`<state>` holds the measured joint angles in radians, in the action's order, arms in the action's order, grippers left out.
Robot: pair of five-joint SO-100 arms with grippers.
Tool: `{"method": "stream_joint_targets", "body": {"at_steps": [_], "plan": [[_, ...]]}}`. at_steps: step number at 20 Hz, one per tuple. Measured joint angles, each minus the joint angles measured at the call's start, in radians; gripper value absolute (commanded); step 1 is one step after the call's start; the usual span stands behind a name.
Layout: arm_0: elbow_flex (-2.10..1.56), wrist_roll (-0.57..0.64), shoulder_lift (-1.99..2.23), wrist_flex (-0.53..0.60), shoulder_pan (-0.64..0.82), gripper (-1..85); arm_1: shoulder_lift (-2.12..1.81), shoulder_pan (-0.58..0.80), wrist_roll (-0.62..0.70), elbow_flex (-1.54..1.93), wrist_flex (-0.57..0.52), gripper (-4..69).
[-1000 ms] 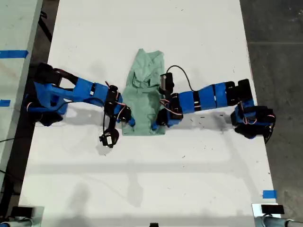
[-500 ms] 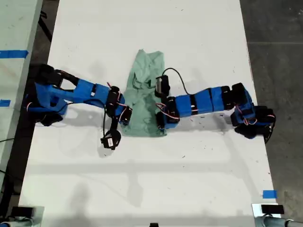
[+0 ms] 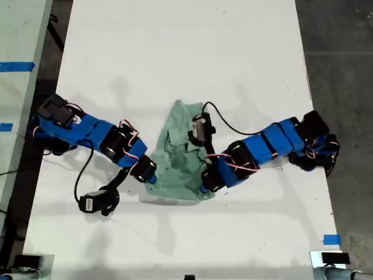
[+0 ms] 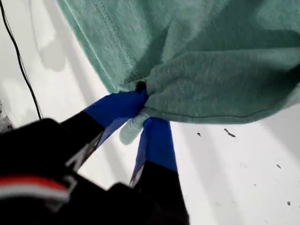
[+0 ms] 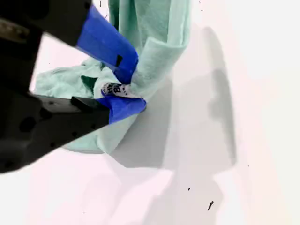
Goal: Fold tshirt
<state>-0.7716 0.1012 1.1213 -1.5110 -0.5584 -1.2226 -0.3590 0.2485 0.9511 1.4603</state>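
Mint-green tshirt [image 3: 180, 157]: lies bunched and narrow mid-table in the exterior view, with its lower edge held up off the white table [image 3: 233, 46] between the two arms.
First gripper [image 4: 140, 105]: blue jaws are pressed together on a gathered corner of the hem, and the cloth hangs away from the pinch in a taut sheet.
Second gripper [image 5: 124, 91]: jaws are clamped on a rolled fold of fabric, with a small white label [image 5: 112, 89] caught at the pinch.
Arms in the exterior view: one reaches in from that view's left and one from its right, each meeting a lower corner of the shirt. The wrist views do not settle which is first and which is second.
Step in hand: probably carrying the held edge over the body of the shirt to make a fold.
Doing it well: both pinches should travel together at the same height, so the edge stays straight and the crumpled middle is drawn flat instead of dragged.
Release: best made only once the held edge lies squarely on the fabric beneath.
Risk: the first gripper's hold is a thin bunch, and a jerk could slip it.
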Motion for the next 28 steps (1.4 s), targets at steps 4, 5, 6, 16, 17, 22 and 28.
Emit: {"method": "stream_joint_targets", "body": {"at_steps": [4, 5, 6, 16, 17, 22, 28], "plan": [[0.0, 0.216, 0.025, -0.101, 0.19, 0.0, -0.104, 0.201, 0.104, 0.06, 0.101, -1.7], [0.0, 0.301, 0.029, -0.107, 0.272, 0.0, -0.126, 0.279, 0.166, 0.08, 0.12, -1.7], [0.0, 0.388, 0.029, -0.106, 0.359, 0.0, -0.143, 0.362, 0.227, 0.104, 0.129, -1.7], [-0.012, 0.808, -0.074, 0.094, 0.833, 0.9, -0.235, 0.838, 0.637, 0.362, -0.048, -1.5], [-0.012, 0.808, -0.129, 0.121, 0.847, 9.4, -0.235, 0.853, 0.638, 0.439, -0.109, 6.4], [-0.008, 0.736, -0.387, 0.15, 0.994, 30.8, -0.117, 0.988, 0.549, 0.704, -0.318, 25.6], [-0.011, 0.733, -0.101, 0.028, 1.022, 25.7, -0.396, 1.003, 0.485, 0.729, -0.153, 28.2]]}}
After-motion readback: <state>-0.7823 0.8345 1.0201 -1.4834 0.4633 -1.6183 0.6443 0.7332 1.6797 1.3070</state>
